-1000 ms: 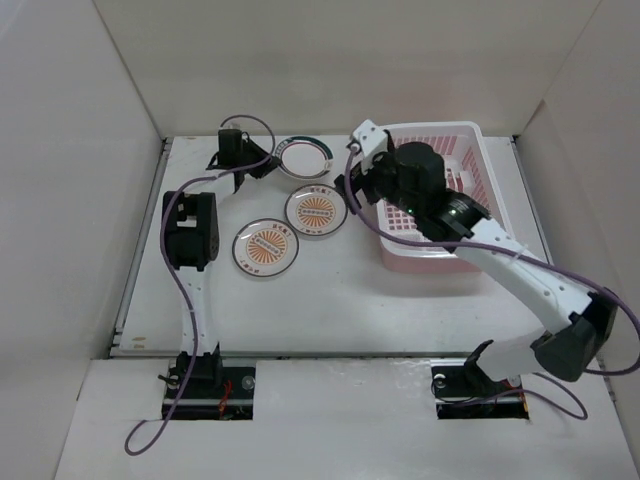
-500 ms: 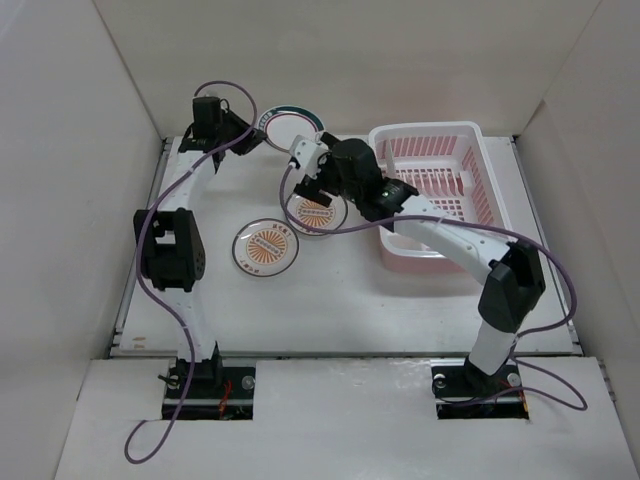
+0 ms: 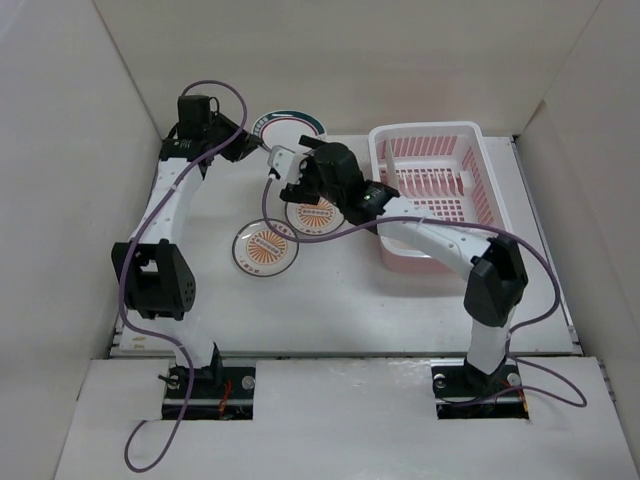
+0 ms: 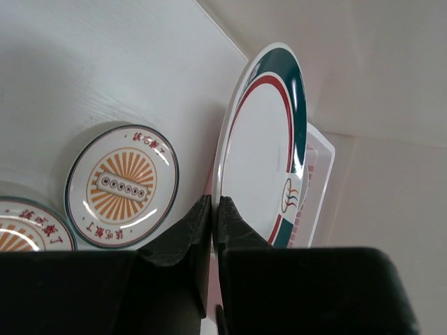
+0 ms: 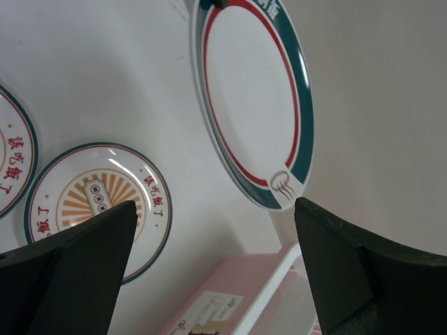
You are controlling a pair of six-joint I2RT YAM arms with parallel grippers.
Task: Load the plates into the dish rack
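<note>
The left hand (image 4: 215,207) pinches the rim of the green-red rimmed plate (image 4: 260,157), holding it tilted up off the worktop (image 3: 350,290) near its twelve o'clock edge. The right hand (image 3: 283,166) hangs wide and empty above two sunburst plates (image 3: 265,250). The dish rack (image 3: 428,131) sits at two o'clock.

Green-red rimmed plate (image 3: 290,125) tilted up at back; sunburst plate (image 3: 267,249) and its twin (image 3: 320,216) flat beside pink dish rack (image 3: 425,129)
</note>
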